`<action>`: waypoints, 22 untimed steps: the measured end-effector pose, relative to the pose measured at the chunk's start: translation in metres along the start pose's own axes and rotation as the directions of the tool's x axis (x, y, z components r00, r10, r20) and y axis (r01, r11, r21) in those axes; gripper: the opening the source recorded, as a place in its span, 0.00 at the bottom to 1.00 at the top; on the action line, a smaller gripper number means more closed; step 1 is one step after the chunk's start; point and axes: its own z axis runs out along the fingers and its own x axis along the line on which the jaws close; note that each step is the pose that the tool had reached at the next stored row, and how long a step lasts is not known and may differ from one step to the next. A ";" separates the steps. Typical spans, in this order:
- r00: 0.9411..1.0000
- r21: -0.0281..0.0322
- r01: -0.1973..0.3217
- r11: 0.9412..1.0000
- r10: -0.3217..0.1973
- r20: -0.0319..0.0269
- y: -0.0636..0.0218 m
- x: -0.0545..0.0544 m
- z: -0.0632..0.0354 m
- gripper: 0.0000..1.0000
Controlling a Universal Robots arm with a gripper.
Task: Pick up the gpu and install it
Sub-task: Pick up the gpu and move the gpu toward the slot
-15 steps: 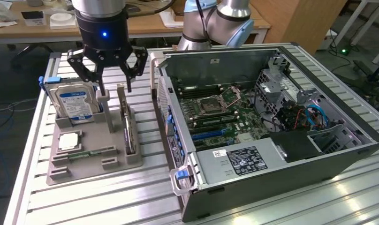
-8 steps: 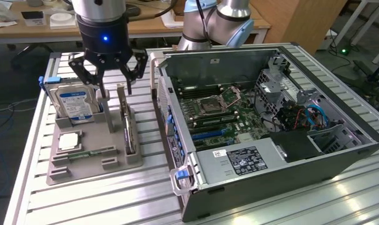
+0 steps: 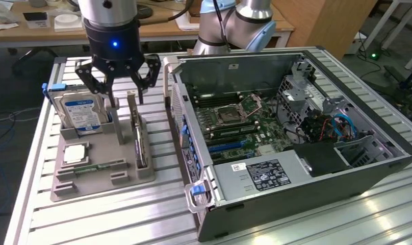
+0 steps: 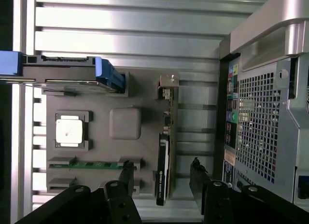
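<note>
Claw (image 3: pixel 126 99), black, two-fingered, upper left of exterior view: jaws spread wide, gripping nothing. One grey moulded tray (image 3: pixel 104 145) beneath. Near end: one green memory stick (image 3: pixel 97 167), one square silver processor chip (image 3: pixel 75 154). Tray's right edge: one black gpu card (image 3: pixel 140 140), silver bracket, on edge directly under the claw, between its fingers (image 4: pixel 126 178); contact unclear. Behind: one blue-labelled silver hard drive (image 3: pixel 83 115). Exterior view's right: one open grey computer case (image 3: pixel 294 204).

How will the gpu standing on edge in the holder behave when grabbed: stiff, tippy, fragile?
The gpu looks like a thin rigid card, so probably stiff, not floppy. Standing on edge in the gray holder, it might tip if nudged sideways. Its exposed board edge suggests gripping gently.
</note>
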 end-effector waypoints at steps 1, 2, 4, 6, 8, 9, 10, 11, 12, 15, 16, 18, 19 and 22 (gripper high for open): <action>1.000 0.000 0.000 1.000 0.000 0.000 0.0000 0.000 0.0004 0.59; 1.000 0.000 0.000 1.000 0.000 0.000 0.0000 0.000 0.0009 0.59; 1.000 0.000 0.000 1.000 0.000 0.000 -0.0001 -0.001 0.0021 0.59; 1.000 0.000 0.000 1.000 0.000 0.000 -0.0002 -0.001 0.0038 0.59; 1.000 0.000 0.000 1.000 0.000 0.000 -0.0002 -0.001 0.0057 0.59; 1.000 0.000 0.000 1.000 0.000 0.000 -0.0003 -0.001 0.0065 0.59; 1.000 0.000 0.000 1.000 0.000 0.000 -0.0003 -0.001 0.0073 0.59; 1.000 0.000 0.000 1.000 0.000 0.000 -0.0004 -0.001 0.0082 0.59; 1.000 0.000 0.000 1.000 0.000 0.000 -0.0005 -0.001 0.0090 0.59; 1.000 0.000 0.010 1.000 -0.010 -0.001 -0.0011 -0.001 0.0120 0.59; 1.000 0.000 0.014 1.000 -0.014 -0.002 -0.0012 -0.001 0.0131 0.59; 1.000 0.000 0.021 1.000 -0.021 -0.002 -0.0014 -0.001 0.0153 0.59; 1.000 0.000 0.024 1.000 -0.024 -0.002 -0.0016 -0.001 0.0162 0.59; 1.000 0.000 0.030 1.000 -0.030 -0.002 -0.0023 -0.001 0.0186 0.59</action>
